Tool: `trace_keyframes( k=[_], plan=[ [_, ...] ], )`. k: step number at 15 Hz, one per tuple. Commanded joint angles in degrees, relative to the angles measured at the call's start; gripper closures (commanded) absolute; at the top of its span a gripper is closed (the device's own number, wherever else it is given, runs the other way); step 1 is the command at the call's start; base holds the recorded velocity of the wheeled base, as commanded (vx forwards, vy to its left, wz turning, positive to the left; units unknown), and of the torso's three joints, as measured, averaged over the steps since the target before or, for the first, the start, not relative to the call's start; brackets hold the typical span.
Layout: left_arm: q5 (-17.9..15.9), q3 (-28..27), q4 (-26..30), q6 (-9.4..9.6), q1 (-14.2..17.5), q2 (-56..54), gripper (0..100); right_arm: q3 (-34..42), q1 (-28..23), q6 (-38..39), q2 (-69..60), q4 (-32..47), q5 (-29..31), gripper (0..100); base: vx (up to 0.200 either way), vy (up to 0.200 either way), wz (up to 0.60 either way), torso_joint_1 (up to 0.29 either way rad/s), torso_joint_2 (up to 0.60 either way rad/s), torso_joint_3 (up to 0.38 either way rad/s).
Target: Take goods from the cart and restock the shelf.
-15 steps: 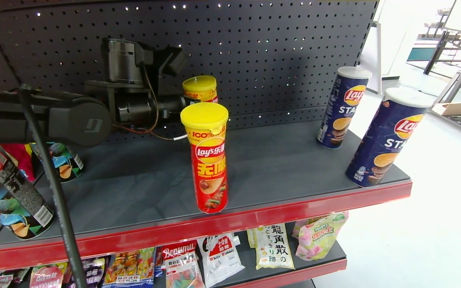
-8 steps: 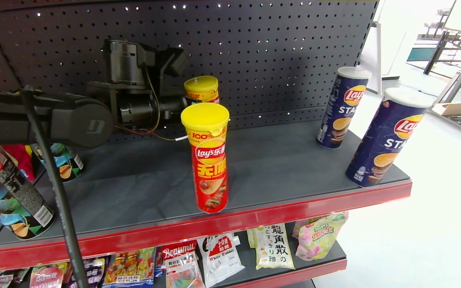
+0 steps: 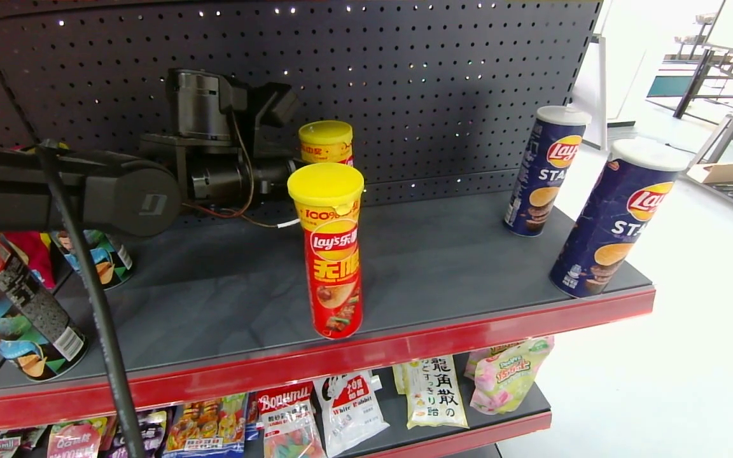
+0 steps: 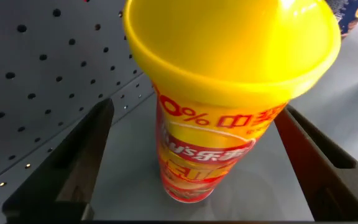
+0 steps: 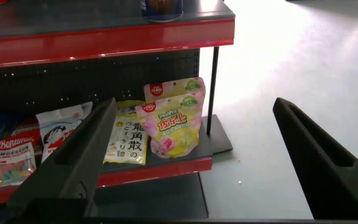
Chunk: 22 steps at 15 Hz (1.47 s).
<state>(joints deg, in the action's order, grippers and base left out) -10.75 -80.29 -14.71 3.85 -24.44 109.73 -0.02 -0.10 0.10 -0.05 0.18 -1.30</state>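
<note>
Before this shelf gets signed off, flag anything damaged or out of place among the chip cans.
Only the front red can: its yellow lid shows a small nick on the near rim. Nothing else stands out.

Shelf deck (image 3: 443,254) looking matt, smooth, dark grey; front strip (image 3: 468,334) shining glossy red. Pegboard (image 3: 436,76) showing matt black perforated metal. Red can (image 3: 335,273) gleaming with glossy print; lid (image 3: 325,181) looking smooth yellow plastic. Bags (image 3: 430,391) glinting, glossy plastic film.
</note>
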Motion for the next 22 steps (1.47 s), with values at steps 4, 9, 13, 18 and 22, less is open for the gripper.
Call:
trace_keyframes(
  k=[4, 9, 13, 18, 22],
  plan=[
    [0.0, 2.9, -0.1, 0.28, 1.8, -2.2, 0, 0.0, 0.0, 0.0, 0.0, 0.0, 0.0, 0, 0.0, 0.0, 0.0, 0.0, 0.0, 0.0],
    [0.0, 10.5, -0.1, 0.37, 3.4, -9.5, 0, 0.0, 0.0, 0.0, 0.0, 0.0, 0.0, 0, 0.0, 0.0, 0.0, 0.0, 0.0, 0.0],
    [-0.1, 22.5, 0.2, 0.89, 4.4, -21.1, 0, 0.0, 0.0, 0.0, 0.0, 0.0, 0.0, 0, 0.0, 0.0, 0.0, 0.0, 0.0, 0.0],
    [0.2, 41.4, 2.4, 0.89, 6.0, -45.4, 0, 0.0, 0.0, 0.0, 0.0, 0.0, 0.0, 0, 0.0, 0.0, 0.0, 0.0, 0.0, 0.0],
    [1.0, 47.4, 15.7, -1.22, 8.7, -67.3, 0, 0.0, 0.0, 0.0, 0.0, 0.0, 0.0, 0, 0.0, 0.0, 0.0, 0.0, 0.0, 0.0]
  ],
)
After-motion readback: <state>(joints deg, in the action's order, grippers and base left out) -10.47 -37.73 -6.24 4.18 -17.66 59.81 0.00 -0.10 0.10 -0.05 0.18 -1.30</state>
